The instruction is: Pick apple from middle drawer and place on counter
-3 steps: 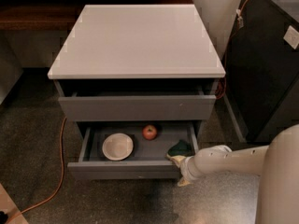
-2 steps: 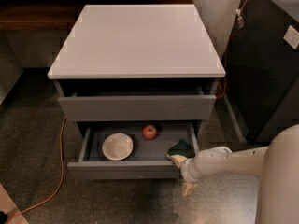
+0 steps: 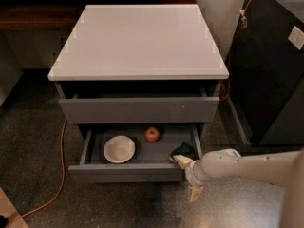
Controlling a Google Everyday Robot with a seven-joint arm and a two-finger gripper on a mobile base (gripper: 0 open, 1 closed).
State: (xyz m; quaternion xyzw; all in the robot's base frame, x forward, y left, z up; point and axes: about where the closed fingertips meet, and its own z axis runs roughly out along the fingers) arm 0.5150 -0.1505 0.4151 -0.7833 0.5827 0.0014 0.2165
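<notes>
Grey-fronted and pulled well out, the middle drawer (image 3: 126, 173) lies open beneath the counter (image 3: 137, 37), putting its contents within reach from above. One apple (image 3: 152, 134) sits near the back of the drawer at about mid-width, touching nothing. The bare drawer floor around it looks like room enough for fingers to close on either side. One white bowl (image 3: 119, 148) rests to the apple's left and nearer the front. One dark green-and-yellow sponge (image 3: 183, 150) is tucked into the front right corner.

The robot's single gripper (image 3: 189, 177) hangs at the drawer's front right corner, just outside the front panel and beside the sponge. Its two pale fingers (image 3: 194, 193) are spread apart and pinch nothing. It is well short of the apple, so the reach into the drawer appears not yet begun.

Two drawer fronts show: the open one and the upper drawer (image 3: 137, 109) above it, whose front stands close over the apple and may crowd a descent. One orange cable (image 3: 63, 156) trails across the floor at left.
</notes>
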